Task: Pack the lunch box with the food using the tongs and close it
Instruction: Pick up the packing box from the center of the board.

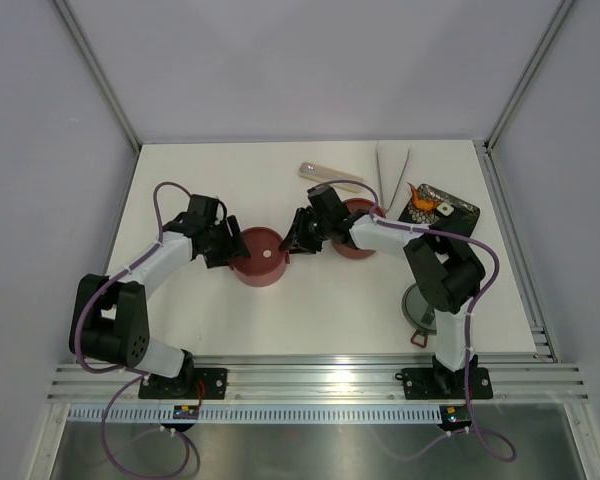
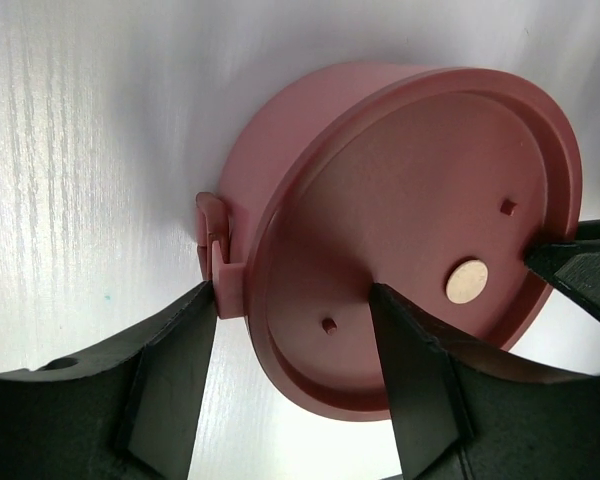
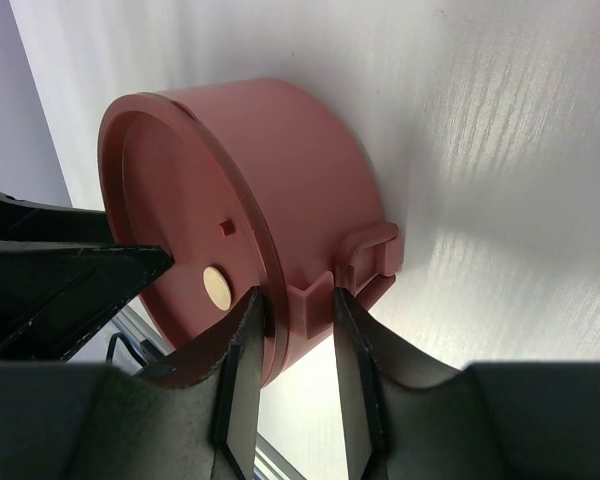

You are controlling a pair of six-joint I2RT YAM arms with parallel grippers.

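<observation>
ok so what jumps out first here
Both arms meet at one lidded maroon bowl mid-table, the left gripper and right gripper on opposite sides, jaws at its rim. At the far right, bright orange food sits on a black tray, untouched tongs beside it.

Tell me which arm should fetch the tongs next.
Right, probably. The tongs lie back right beside the tray, nearer the right gripper; the left gripper stands open on the far side of the lidded bowl.

The left fingers (image 2: 412,372) straddle the maroon bowl (image 2: 410,190), apparently touching its rim.
</observation>
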